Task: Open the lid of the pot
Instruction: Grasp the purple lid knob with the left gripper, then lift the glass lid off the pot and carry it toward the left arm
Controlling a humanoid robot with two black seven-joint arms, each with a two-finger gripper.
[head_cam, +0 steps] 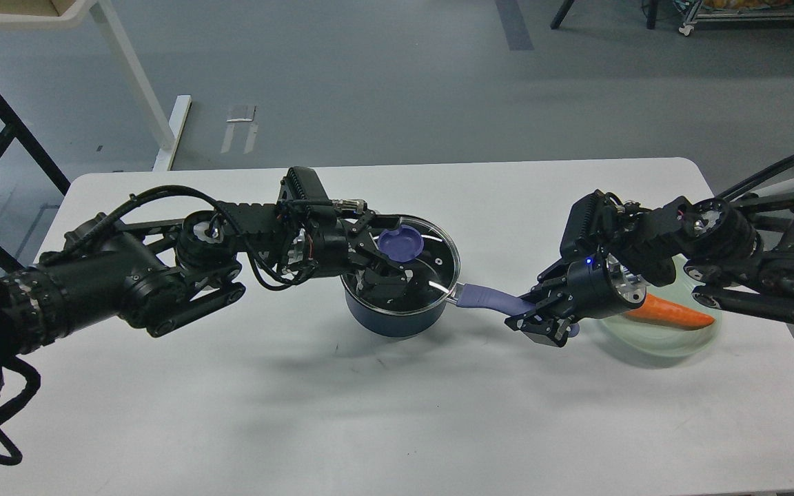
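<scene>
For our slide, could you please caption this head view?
Left gripper at the lid knob while right gripper grips the pot handle; carrot waits on plate.

Place: robotics lab or test room
Evidence: bare grey floor (383,89), plain white rectangular worktop (369,413), wheeled metal rack (748,17) far beyond the jaws

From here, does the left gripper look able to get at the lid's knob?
Probably yes. The left gripper is already at the knob of the lid, fingers on either side, nothing between; the right gripper is on the pot's handle.
</scene>
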